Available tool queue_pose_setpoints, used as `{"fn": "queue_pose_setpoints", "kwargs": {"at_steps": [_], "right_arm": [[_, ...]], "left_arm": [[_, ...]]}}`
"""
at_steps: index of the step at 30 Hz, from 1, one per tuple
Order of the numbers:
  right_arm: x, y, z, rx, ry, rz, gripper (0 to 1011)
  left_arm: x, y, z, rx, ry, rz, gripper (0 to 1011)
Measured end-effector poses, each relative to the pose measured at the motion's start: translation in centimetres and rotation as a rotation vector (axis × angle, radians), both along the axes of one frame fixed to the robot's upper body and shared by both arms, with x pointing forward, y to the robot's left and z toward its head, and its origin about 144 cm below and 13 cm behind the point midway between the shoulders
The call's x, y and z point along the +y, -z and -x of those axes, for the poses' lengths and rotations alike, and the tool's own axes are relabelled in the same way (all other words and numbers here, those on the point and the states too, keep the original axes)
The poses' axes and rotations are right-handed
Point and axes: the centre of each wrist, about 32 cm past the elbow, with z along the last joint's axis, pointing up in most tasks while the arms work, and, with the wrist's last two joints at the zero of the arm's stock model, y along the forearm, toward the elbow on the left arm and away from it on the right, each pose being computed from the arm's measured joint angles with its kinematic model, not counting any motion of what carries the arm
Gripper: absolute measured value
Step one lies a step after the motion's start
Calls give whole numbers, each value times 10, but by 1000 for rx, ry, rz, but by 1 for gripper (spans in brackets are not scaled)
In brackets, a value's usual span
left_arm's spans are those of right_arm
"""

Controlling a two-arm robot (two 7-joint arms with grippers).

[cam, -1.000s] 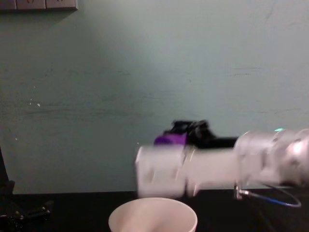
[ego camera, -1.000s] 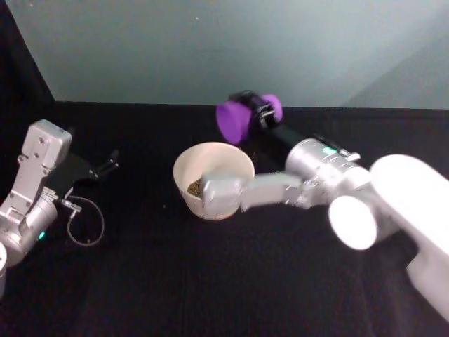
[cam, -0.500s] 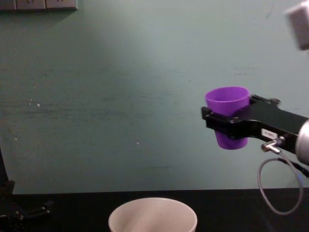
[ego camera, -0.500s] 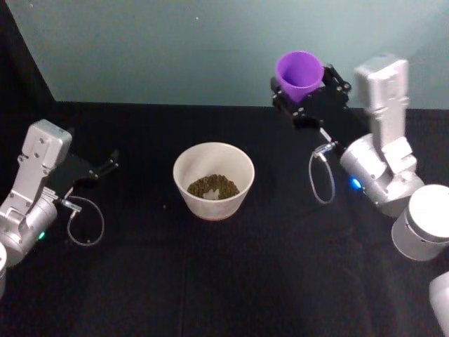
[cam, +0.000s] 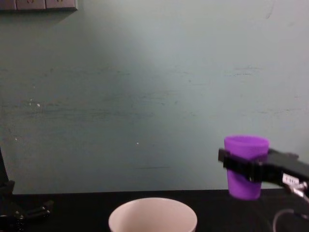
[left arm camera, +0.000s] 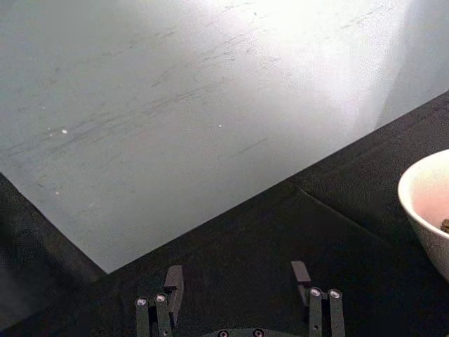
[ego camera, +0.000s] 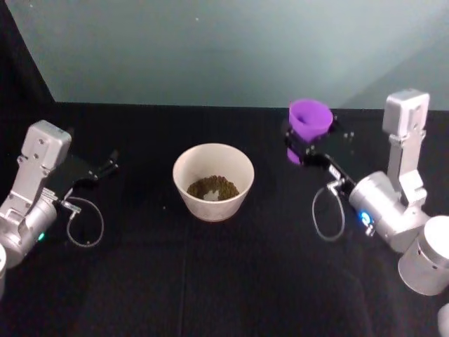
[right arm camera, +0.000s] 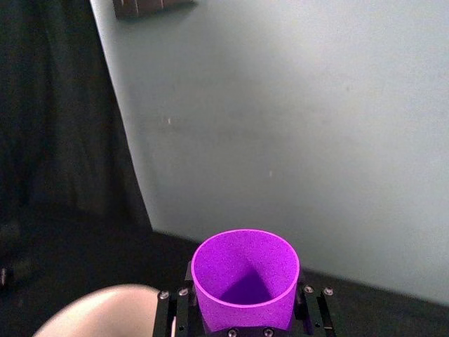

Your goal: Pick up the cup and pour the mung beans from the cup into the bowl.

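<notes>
The purple cup (ego camera: 310,119) stands upright and looks empty inside (right arm camera: 244,275). My right gripper (ego camera: 309,140) is shut on the cup, holding it right of the bowl, low over the black table; from the side the cup (cam: 245,165) hangs just above table level. The cream-pink bowl (ego camera: 213,180) sits mid-table with mung beans (ego camera: 212,187) in its bottom; its rim (cam: 152,212) shows low in the chest view. My left gripper (left arm camera: 238,289) rests open at the table's left, nothing between its fingers (left arm camera: 172,282).
A black cloth covers the table (ego camera: 210,281). A pale green wall (ego camera: 224,49) rises right behind it. Cable loops (ego camera: 84,221) (ego camera: 326,214) hang by the left arm and the right arm.
The right gripper turned the cup from tipped over the bowl back upright, swung it right, then lowered it toward the table. The left arm stayed still.
</notes>
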Motion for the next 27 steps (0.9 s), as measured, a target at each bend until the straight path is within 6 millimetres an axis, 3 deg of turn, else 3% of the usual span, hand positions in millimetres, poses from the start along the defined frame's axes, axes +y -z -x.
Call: {"fn": "queue_pose_setpoints", "kwargs": {"at_steps": [11, 27], "right_arm": [[-2, 20, 7, 72, -20, 48, 735], [-2, 21, 8, 74, -17, 55, 734]], "left_arm": [[0, 0, 0, 0, 0, 0, 1000], [0, 0, 0, 0, 0, 0, 1000]]}}
